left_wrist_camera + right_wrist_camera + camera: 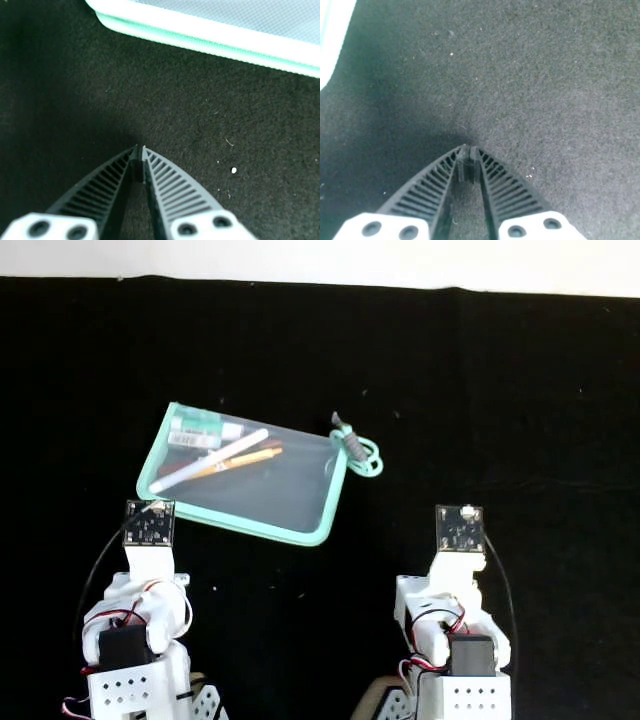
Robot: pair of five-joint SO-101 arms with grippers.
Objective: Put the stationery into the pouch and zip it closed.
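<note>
- Left claw (139, 148): shut, the two ribbed fingers (170, 181) meeting at the tips and spreading apart toward the white mounts behind.
- Left arm (138, 625): folded up directly behind its claw, with the wrist (150, 540) stretched forward over it.
- Right claw (469, 148): shut in the same way, tips pressed together.
- Right arm (455, 635): tucked behind its own claw in a matching pose.
- Right claw sits well apart from the left claw, level with it, both pointing the same way.
</note>
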